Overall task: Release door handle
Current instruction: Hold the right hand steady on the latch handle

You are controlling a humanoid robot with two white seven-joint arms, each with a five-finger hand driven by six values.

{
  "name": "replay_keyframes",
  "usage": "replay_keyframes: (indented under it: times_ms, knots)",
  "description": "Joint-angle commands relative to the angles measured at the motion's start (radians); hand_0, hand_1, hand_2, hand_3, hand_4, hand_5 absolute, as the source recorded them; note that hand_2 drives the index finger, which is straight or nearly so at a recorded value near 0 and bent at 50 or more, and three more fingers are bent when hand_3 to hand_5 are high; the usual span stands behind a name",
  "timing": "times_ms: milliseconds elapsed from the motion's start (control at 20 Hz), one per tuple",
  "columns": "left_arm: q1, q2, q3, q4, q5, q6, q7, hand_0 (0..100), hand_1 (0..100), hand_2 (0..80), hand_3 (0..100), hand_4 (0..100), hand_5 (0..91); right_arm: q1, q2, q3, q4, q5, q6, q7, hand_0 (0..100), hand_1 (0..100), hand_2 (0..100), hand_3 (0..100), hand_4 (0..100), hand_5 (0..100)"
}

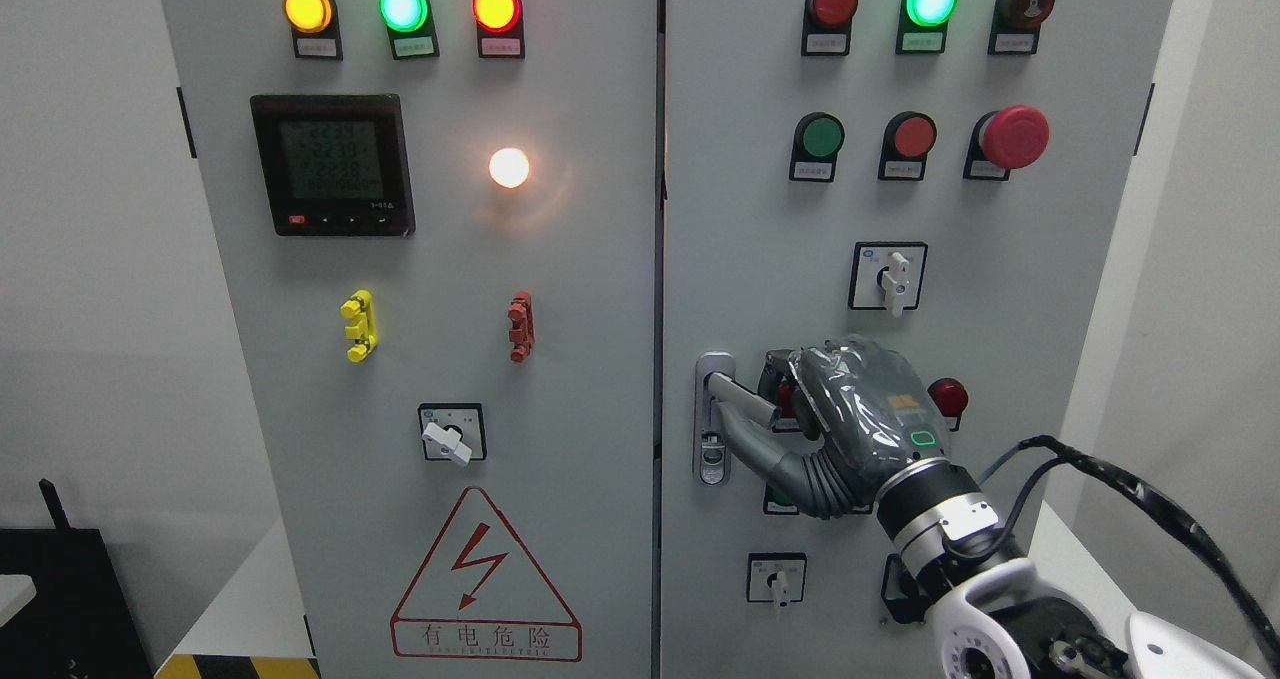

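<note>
The right hand [850, 409] enters from the lower right of the frame and sits against the right cabinet door [760, 209], lower centre. Its thumb runs beneath the door handle [742, 397] and its curled fingers lie over the lever's outer end; whether they actually clamp the lever or merely rest around it cannot be told. The left arm is out of frame.

The handle's backplate [711, 449] stands upright just right of the seam between the two doors. The lever's long axis runs from the plate toward the right and slightly downward.

Open room: bare door panel above the hand up to a rotary switch [889, 277]; wall to the right of the cabinet edge.

Count, right door: three indicator lamps along the top, the middle one green and lit; two flat pushbuttons; one red mushroom button [1014, 137]. Left door [560, 379]: three lit lamps along the top, one meter display [332, 164], one white lamp, one warning triangle [485, 579].
</note>
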Motion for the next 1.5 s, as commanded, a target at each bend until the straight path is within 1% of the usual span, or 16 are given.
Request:
replay_keyframes:
  times_ms: [0,1001,1452]
  knots:
    - [0.0,0.0,0.0,-0.031,0.0,0.0,0.001,12,39,0.0,0,0,0.0,-0.001,0.0,-0.001,0.0,0.0,0.0,-0.002,42,18,68,100,100,100]
    - [0.0,0.0,0.0,-0.031,0.001,0.0,0.001,12,39,0.0,0,0,0.0,0.002,0.0,-0.002,0.0,0.0,0.0,-0.002,43,18,73,100,100,100]
    - [0.0,0.0,0.0,-0.031,0.0,0.0,0.001,12,39,0.0,0,0,0.0,0.002,0.0,-0.002,-0.002,0.0,0.0,-0.002,44,18,74,100,100,100]
